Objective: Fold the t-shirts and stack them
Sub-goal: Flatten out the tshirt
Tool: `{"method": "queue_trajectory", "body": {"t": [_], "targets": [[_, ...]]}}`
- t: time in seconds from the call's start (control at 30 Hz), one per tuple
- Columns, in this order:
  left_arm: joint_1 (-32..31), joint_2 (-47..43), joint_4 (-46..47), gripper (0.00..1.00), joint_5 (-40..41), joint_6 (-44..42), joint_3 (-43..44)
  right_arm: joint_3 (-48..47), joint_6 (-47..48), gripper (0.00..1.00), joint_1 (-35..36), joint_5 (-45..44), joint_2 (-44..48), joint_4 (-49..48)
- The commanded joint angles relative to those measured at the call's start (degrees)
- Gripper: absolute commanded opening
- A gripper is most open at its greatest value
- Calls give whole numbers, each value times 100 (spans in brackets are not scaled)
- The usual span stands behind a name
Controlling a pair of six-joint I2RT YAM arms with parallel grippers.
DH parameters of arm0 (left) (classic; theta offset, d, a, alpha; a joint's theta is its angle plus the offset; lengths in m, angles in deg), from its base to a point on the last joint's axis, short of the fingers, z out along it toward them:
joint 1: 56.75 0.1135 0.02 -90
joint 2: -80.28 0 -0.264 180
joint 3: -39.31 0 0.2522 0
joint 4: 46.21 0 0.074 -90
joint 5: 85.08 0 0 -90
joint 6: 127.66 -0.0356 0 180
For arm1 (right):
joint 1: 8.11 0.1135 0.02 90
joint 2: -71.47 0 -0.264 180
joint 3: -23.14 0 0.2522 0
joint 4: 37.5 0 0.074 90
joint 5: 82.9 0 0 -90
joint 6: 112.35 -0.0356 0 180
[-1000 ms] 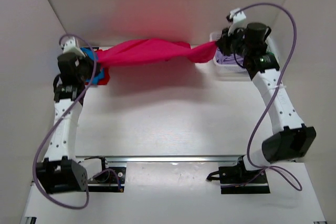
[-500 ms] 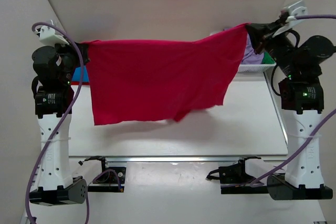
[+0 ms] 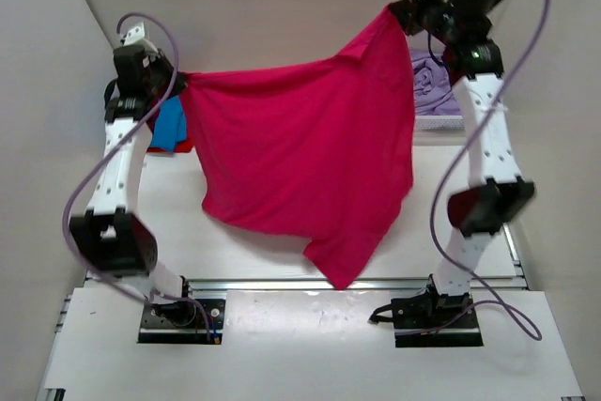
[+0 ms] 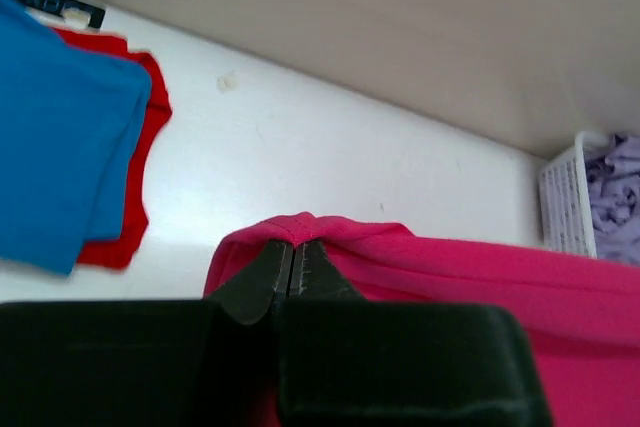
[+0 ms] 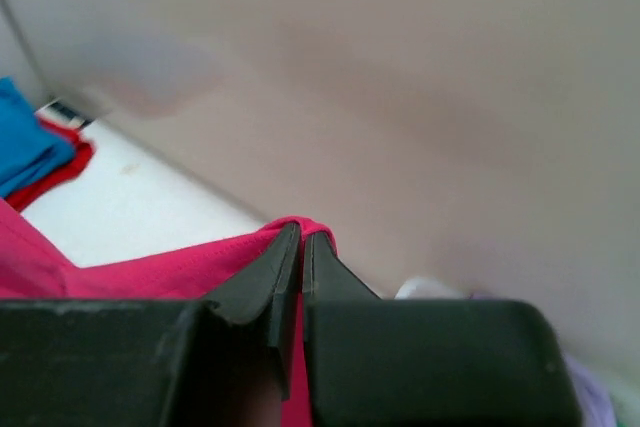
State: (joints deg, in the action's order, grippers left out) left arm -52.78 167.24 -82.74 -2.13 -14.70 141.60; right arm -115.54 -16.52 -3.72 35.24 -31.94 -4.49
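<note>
We hold the soft crimson-pink cloth t-shirt [image 3: 310, 166] spread in the air above the white surface [image 3: 169, 213]. The left jaws are pinched shut on its upper left edge, the right jaws pinched shut on its upper right corner, which sits higher. At far left a folded bright blue t-shirt [image 3: 167, 124] lies on a red t-shirt [image 3: 185, 146]. At far right a lavender t-shirt [image 3: 434, 82] sits in the white latticed plastic basket [image 3: 441, 122].
</note>
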Motion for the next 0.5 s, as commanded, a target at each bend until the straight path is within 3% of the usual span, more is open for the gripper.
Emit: {"method": "queue_trajectory", "body": {"t": [0.0, 0.1, 0.2, 0.27, 0.37, 0.47], "targets": [[42, 557, 27, 0, -156, 7, 1574, -2467, 200, 0, 19, -265, -905, 404], [122, 918, -297, 0, -130, -107, 2875, -1756, -1, 0, -147, -99, -356, -428], [227, 990, -501, 0, -253, -178, 3678, -2289, 50, 0, -244, -89, -302, -334], [297, 745, -327, 0, -271, -108, 3523, -2107, -125, 0, -429, 77, -93, -456], [245, 68, 261, 0, -175, -46, 2373, -1528, -152, 0, -569, 148, 207, -387], [166, -416, 658, 0, -261, 94, 1064, -377, -64, 0, -579, 201, 594, -369]]}}
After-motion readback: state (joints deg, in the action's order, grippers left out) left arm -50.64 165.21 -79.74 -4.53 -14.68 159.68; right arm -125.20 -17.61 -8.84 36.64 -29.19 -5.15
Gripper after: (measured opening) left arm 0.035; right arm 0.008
